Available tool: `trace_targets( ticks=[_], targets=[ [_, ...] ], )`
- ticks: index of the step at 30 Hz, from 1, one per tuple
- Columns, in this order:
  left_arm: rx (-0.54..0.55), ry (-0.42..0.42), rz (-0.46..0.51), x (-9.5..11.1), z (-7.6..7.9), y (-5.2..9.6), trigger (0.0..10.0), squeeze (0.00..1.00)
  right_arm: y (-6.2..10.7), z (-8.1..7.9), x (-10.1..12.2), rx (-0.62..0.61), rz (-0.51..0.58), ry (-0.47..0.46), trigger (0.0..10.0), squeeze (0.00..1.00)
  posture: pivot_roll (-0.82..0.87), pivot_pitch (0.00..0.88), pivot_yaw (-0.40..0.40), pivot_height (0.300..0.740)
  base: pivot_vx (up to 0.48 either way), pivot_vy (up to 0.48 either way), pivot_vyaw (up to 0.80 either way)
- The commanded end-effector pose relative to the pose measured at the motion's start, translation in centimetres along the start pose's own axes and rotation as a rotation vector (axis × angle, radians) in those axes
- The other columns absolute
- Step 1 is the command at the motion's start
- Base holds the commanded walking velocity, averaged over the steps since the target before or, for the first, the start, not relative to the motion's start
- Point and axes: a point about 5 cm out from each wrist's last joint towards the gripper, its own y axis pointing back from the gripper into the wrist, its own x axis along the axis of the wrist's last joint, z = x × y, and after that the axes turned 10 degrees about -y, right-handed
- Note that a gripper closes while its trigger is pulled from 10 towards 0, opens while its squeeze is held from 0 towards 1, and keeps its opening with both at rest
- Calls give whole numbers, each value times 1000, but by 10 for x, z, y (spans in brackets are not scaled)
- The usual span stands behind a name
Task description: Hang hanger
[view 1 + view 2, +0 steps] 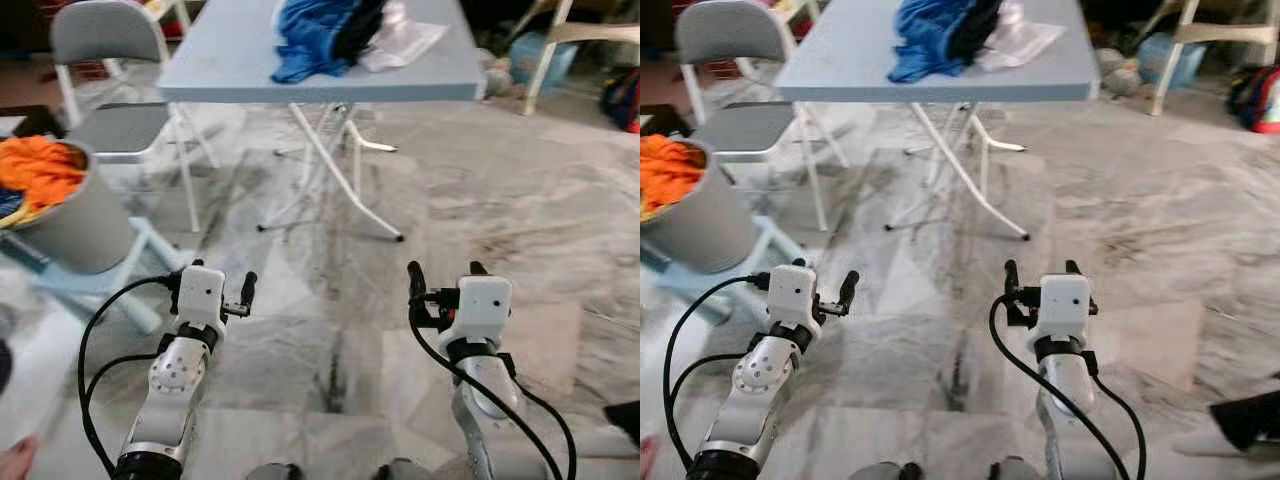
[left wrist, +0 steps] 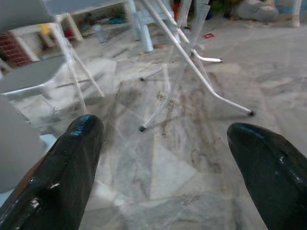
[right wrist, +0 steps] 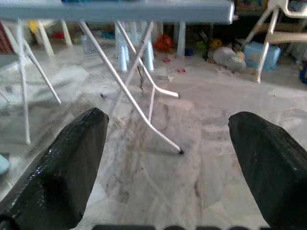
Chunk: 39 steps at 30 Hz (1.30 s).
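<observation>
Two empty claws, hanger yet to be found

Both claws are held low and forward over the marble floor [image 1: 480, 200], the left claw [image 1: 218, 277] and the right claw [image 1: 446, 272] each spread wide with nothing between the fingers, as both wrist views confirm. No hanger can be made out. A heap of blue clothes [image 1: 320, 35] lies on the grey bench [image 1: 230, 60] ahead, beside a clear plastic wrap [image 1: 405, 42]; orange laundry [image 1: 40, 170] fills a grey bucket [image 1: 85, 225] to the left, near a folding chair [image 1: 110, 70]. The step in hand is judged to be approach and search. It is best done by closing on the bench squarely, keeping clear of its splayed white legs [image 1: 340, 180], and by raising the claws only once the hanger is identified among the clothes
</observation>
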Motion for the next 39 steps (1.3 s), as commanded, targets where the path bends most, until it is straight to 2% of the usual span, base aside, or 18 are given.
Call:
trace_targets(
  ticks=[1,39],
  targets=[
    [2,-15,-13,-3,-3,1,10000,0,1,1,1,-11,3,-18,10000,0,28,215,67,740,0,476,0],
    [26,-31,-24,-5,-5,0,10000,0,1,-3,1,17,7,-23,10000,0,38,223,57,740,0,478,0]
  ],
)
